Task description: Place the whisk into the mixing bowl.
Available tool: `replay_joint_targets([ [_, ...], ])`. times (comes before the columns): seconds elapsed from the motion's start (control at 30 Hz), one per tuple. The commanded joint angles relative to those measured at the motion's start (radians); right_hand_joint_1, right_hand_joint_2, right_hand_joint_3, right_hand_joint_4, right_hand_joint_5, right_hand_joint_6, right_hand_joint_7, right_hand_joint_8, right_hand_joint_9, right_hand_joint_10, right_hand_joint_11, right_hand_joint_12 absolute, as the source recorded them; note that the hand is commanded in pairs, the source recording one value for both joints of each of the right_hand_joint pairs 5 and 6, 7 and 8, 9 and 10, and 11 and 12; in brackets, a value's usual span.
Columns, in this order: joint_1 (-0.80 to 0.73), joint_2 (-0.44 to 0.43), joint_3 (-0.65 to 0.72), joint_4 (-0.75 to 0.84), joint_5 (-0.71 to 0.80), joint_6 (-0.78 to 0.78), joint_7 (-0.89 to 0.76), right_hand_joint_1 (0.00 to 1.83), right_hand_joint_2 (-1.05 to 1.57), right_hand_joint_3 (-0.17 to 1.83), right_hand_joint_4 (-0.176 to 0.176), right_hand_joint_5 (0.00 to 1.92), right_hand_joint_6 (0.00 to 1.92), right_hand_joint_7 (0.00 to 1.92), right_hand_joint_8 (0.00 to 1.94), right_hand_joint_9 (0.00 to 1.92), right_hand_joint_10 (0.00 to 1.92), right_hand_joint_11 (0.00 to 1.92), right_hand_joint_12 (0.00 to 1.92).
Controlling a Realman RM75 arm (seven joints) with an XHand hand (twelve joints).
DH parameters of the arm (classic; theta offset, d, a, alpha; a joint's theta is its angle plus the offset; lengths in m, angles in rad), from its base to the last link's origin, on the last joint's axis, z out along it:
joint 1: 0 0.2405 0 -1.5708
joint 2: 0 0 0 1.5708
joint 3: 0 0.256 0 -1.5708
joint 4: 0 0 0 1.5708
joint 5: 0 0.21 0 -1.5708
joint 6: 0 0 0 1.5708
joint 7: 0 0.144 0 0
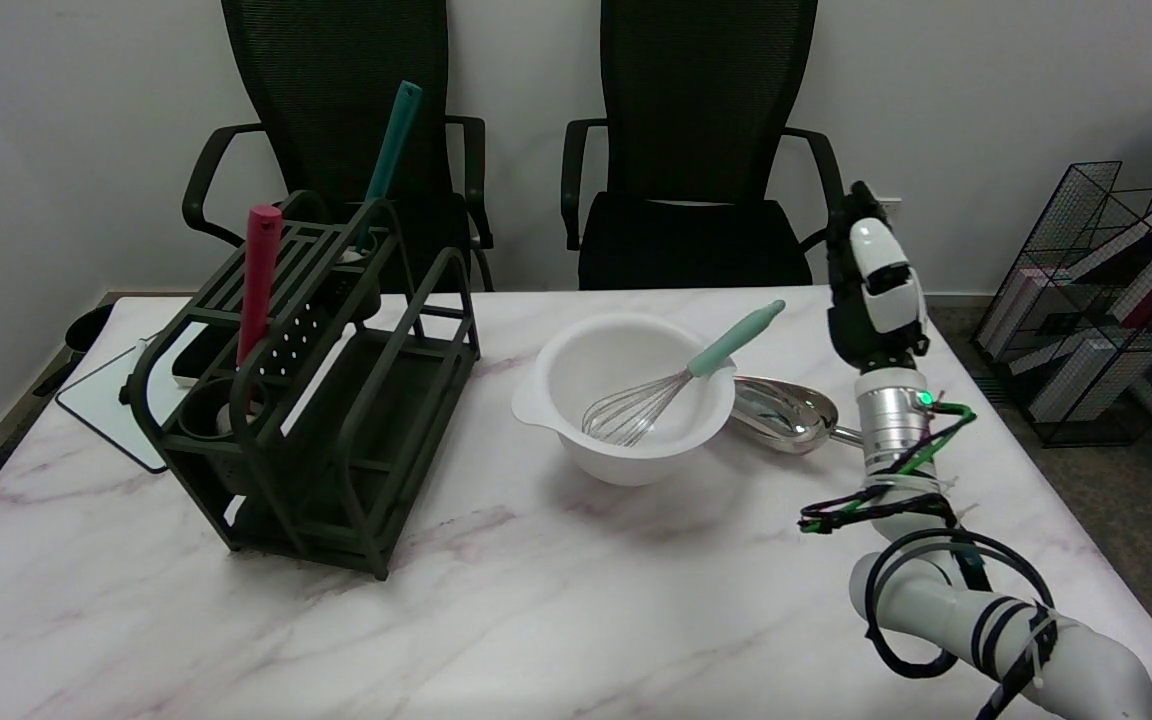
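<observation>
The whisk (671, 385) lies in the mixing bowl (626, 410); a metal scoop (786, 412) sits just right, a dark rack (316, 390) left. My hand (874, 285) hangs right, holding nothing; finger spread unclear.

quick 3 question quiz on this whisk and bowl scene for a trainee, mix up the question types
1. True or false: the whisk has its wires inside the mixing bowl.
2. Multiple choice: what lies right of the bowl? A) metal scoop B) red cup C) plate
3. Fill in: the right hand holds ____.

Key: 1 true, handle resting on the rim; 2 A; 3 nothing, raised clear of the whisk.
</observation>
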Motion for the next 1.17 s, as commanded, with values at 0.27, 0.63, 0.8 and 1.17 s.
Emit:
replay_joint_targets([
  [0.27,-0.239,0.006,0.067,-0.078,0.193,0.412,-0.218,0.81,0.54,0.96,0.0,0.31,0.31,0.2,0.2,0.0,0.0,0.0,0.0],
  [0.63,-0.274,-0.001,-0.226,-0.252,0.279,0.669,-0.585,0.83,0.67,0.85,0.0,0.45,0.45,0.38,0.38,0.29,0.29,0.11,0.11],
  [0.8,-0.285,-0.009,-0.345,-0.325,0.283,0.689,-0.778,0.87,0.52,0.97,0.0,0.5,0.5,0.43,0.43,0.33,0.33,0.16,0.16],
  [1.17,-0.283,-0.026,-0.395,-0.381,0.248,0.684,-0.957,0.91,0.33,1.03,0.0,0.41,0.41,0.44,0.44,0.33,0.33,0.2,0.2],
])
